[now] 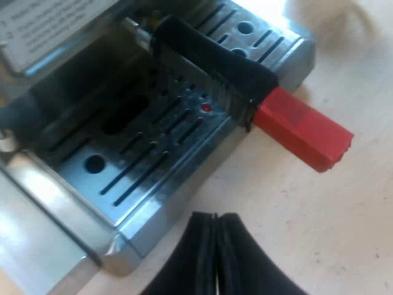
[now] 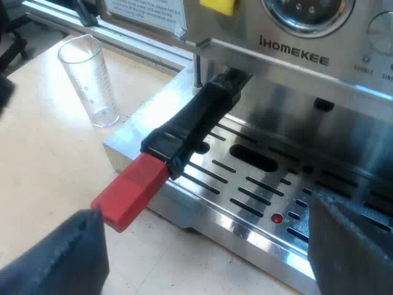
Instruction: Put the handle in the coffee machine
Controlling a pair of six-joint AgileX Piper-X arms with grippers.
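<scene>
Holder handle [image 2: 190, 126] is sitting under espresso machine [image 2: 295, 58] head, red end [image 2: 129, 190] jutting past drip tray [image 2: 245, 184]. Insertion is looking done; locking unconfirmed. Left gripper [image 1: 215, 221] is hovering near the tray, jaws pressed together, empty. Right gripper [image 2: 206, 206] is showing spread jaws near the red end.

Handle [image 2: 184, 129] in machine [image 2: 295, 58] front, over drip tray [image 2: 245, 206]; measuring glass [image 2: 89, 80] beside.
</scene>
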